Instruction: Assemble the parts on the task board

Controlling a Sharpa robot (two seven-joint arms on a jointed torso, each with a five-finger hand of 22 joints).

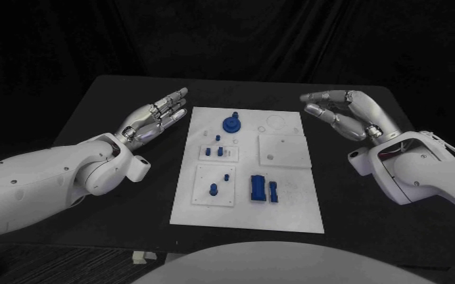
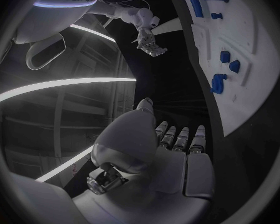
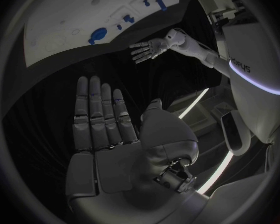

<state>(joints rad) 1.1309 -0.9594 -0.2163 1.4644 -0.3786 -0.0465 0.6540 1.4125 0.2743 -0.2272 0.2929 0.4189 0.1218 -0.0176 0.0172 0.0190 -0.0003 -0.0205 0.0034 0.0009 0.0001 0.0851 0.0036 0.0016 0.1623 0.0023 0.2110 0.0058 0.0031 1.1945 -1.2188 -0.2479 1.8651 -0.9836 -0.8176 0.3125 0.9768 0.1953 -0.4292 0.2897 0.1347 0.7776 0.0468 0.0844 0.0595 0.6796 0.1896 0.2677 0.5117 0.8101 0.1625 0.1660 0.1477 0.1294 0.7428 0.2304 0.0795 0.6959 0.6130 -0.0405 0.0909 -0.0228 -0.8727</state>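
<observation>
The white task board (image 1: 285, 198) lies in the middle of the black table. On it are a round blue part (image 1: 231, 125), small blue pegs (image 1: 215, 150), a blue piece on the lower left plate (image 1: 214, 190) and two upright blue blocks (image 1: 261, 189). My left hand (image 1: 156, 118) hovers left of the board, fingers spread, holding nothing. My right hand (image 1: 349, 114) hovers right of the board's far corner, fingers apart and empty. The left wrist view shows the left hand (image 2: 171, 149) beside the board (image 2: 252, 79). The right wrist view shows the right hand (image 3: 105, 129) with straight fingers and the board (image 3: 65, 25).
A raised white square plate (image 1: 283, 150) sits on the board's right half. Bare black table (image 1: 369, 218) runs along both sides of the board. A black curtain backs the table.
</observation>
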